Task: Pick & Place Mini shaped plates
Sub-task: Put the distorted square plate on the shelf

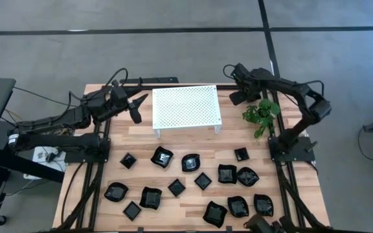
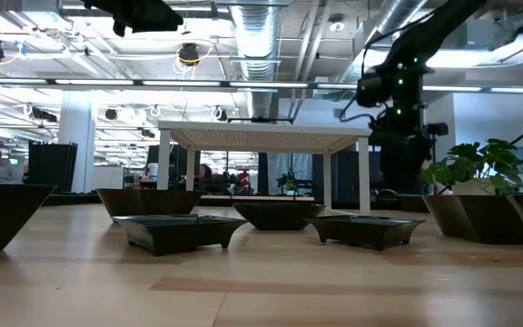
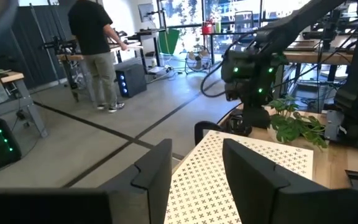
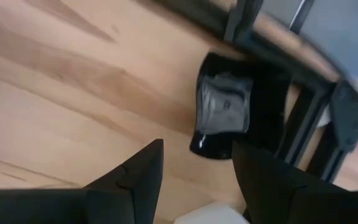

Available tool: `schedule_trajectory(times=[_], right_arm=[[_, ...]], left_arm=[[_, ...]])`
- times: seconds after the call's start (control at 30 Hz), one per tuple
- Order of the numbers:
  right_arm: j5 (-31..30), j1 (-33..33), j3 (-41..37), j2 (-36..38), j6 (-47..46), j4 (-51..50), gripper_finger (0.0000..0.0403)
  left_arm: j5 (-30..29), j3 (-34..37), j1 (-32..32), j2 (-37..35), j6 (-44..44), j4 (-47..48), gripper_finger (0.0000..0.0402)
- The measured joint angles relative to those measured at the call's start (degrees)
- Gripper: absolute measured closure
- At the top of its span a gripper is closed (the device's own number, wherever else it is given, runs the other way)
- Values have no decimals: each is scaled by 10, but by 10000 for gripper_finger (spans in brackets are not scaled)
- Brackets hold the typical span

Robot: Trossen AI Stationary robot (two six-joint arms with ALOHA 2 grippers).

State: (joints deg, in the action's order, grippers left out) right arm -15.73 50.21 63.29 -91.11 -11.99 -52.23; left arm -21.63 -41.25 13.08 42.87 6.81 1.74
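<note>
Your left pincer (image 1: 136,109) hangs just off the left edge of the white perforated rack (image 1: 186,107), fingers spread and holding nothing; its wrist camera shows the gap between the two dark fingers (image 3: 157,168) over the rack's cross-punched top (image 3: 241,168). Your right pincer (image 1: 236,81) sits at the rack's far right corner, near the small green leafy plant (image 1: 261,114). Its own camera shows the fingers (image 4: 143,168) apart over bare wood, aimed toward one glossy black dish (image 4: 225,112) that lies against the dark frame at the counter's edge. I cannot match that dish to one in the overhead picture.

Only the overhead camera gives you the whole spread: the mini shaped plates (image 1: 193,184), small glossy black dishes, all but one lie on the near half of the light wooden counter (image 1: 141,145), well apart from both pincers and clear of the rack. Several small square ones, such as the one at (image 1: 203,180), sit turned corner-on like diamonds. The larger wavy-rimmed ones, such as (image 1: 190,162), have no clear long axis.

The table-height camera shows what the overhead one hides: the dishes in profile, flaring upward from narrow bases (image 2: 180,232), all upright, and the rack standing on legs (image 2: 261,136) behind them. The left wrist camera alone shows a person in dark top (image 3: 95,50) standing at a bench across the room.
</note>
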Motion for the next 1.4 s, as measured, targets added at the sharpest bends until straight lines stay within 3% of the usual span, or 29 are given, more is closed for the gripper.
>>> schedule_trajectory(times=[0.77,0.93,1.2,1.4], right_arm=[[9,53,4,-110,1,37,223],[9,61,4,-125,1,37,267],[8,62,4,-109,20,40,392],[7,37,3,-56,29,4,398]], left_arm=[[0,0,0,0,0,0,257],[0,0,0,0,0,0,257],[0,0,0,0,0,0,257],[0,0,0,0,0,0,257]])
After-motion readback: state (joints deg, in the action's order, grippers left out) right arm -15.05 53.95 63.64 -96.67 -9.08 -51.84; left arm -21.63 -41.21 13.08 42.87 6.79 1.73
